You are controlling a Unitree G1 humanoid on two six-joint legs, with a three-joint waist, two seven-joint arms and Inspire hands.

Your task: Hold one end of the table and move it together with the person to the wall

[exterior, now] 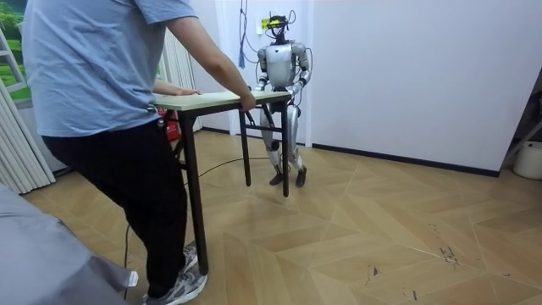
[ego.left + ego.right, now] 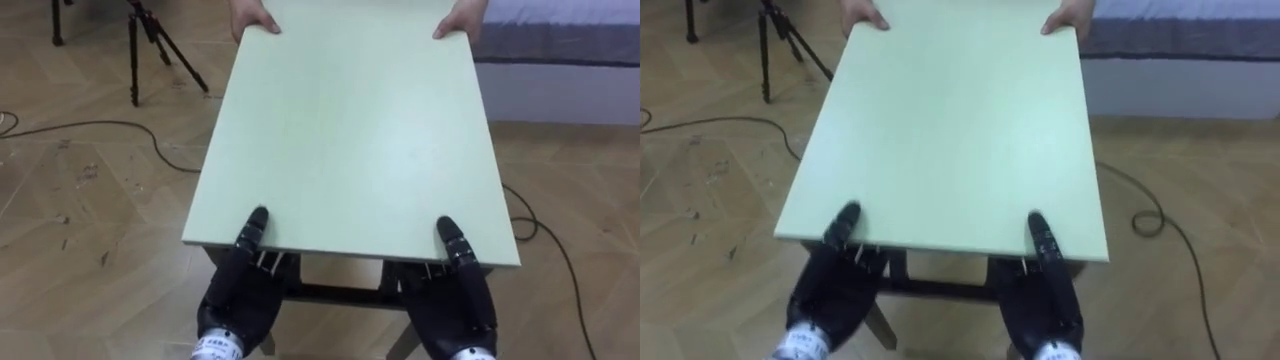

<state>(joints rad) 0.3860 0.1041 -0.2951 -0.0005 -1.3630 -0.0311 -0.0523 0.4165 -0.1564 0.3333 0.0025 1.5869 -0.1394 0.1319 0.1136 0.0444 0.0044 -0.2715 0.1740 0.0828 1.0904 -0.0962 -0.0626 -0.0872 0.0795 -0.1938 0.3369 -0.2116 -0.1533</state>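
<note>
table (image 2: 350, 130): pale green top, middle of frame, held at both ends
left hand (image 2: 240, 285): lower left, thumb over near edge, clamped on
right hand (image 2: 462, 290): lower right, same grip
person (image 1: 110, 127): both hands on far edge, top of frame

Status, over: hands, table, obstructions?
Thumbs over near edge, gripping: left robot hand, right robot hand. Person holds far edge of pale green rectangular table. Ahead-left black tripod, dark cable across floor.
</note>
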